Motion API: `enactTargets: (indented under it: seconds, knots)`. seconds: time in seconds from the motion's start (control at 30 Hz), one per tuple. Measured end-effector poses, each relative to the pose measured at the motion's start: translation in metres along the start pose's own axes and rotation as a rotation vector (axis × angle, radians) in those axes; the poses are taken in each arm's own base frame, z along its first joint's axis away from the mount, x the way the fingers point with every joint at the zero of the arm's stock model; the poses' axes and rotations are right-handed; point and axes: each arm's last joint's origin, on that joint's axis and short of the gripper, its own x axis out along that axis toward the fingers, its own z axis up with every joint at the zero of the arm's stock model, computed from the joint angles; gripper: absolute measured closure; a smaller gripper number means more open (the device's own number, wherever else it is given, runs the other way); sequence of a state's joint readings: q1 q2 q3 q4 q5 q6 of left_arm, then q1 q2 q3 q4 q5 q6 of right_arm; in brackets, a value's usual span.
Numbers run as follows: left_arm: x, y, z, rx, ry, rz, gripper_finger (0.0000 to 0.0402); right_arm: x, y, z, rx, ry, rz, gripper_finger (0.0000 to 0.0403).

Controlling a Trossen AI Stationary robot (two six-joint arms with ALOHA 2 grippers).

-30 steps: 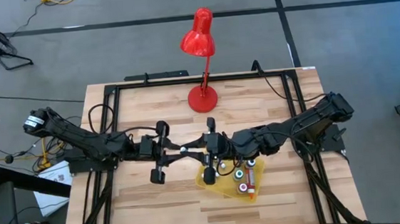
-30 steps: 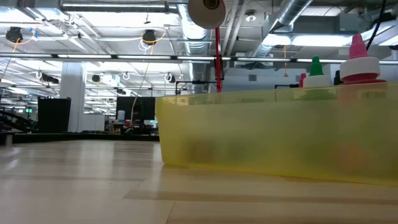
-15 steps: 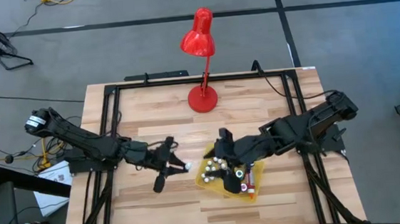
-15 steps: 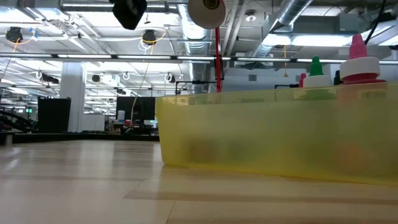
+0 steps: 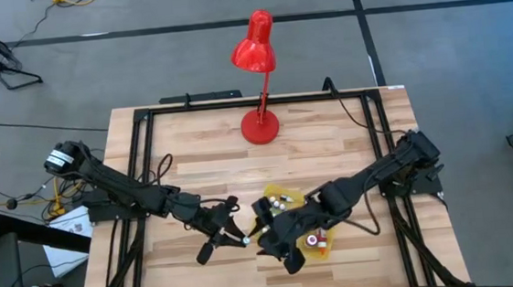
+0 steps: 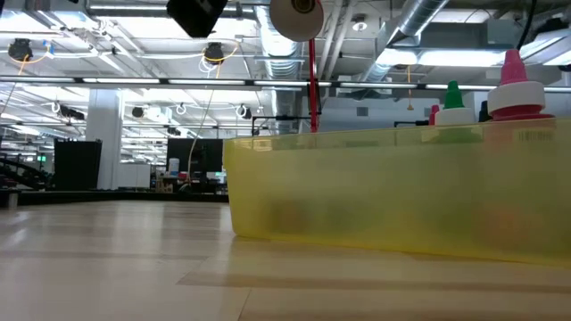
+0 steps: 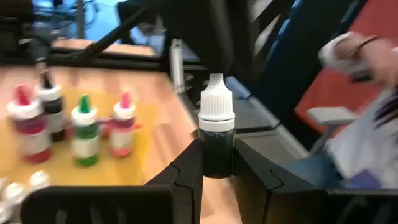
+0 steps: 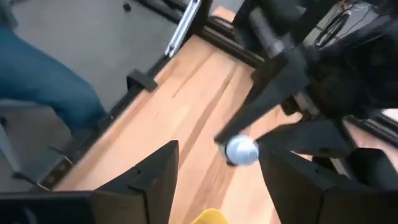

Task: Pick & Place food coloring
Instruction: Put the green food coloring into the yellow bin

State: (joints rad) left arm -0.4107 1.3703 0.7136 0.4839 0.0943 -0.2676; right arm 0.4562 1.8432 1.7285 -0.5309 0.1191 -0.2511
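Your left gripper (image 7: pixel 217 165) clamps a dark food coloring bottle (image 7: pixel 217 137) upright for handover, while your right gripper (image 8: pixel 217 165) waits spread open.

Both arms were seen as matte black, built of jointed box-like segments w/ black cables looped alongside. On the left arm (image 5: pixel 122 188), a round white-and-black cap w/ markings was noted at the end farthest from the red lamp (image 5: pixel 257 79). The right arm (image 5: pixel 383 172) was finished all dark, no light parts made out. The left gripper (image 7: pixel 219 175) was shown w/ two black angular fingers, flat inner faces, chamfered edges. The right gripper (image 8: pixel 217 171) was shown w/ same dark wedge-shaped fingers (image 8: pixel 155 171), smooth plastic look.
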Motion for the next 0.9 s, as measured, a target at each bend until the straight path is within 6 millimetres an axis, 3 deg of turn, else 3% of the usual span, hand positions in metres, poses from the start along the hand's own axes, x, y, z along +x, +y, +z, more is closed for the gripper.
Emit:
enactTargets:
  seconds: [0.2,0.63,0.9]
  knots:
    - [0.001,-0.002,0.001,-0.015,-0.013,-0.054,0.0345,0.021,0.003,-0.008,-0.059,0.040,-0.002,0.0204]
    - [0.001,-0.001,0.001,-0.022,-0.016,-0.041,0.0345,0.019,-0.007,0.000,-0.043,-0.077,0.033,0.0214]
    - [0.001,-0.002,0.002,-0.005,-0.026,-0.041,0.0345,0.019,-0.008,0.000,0.006,-0.074,0.034,0.0271]
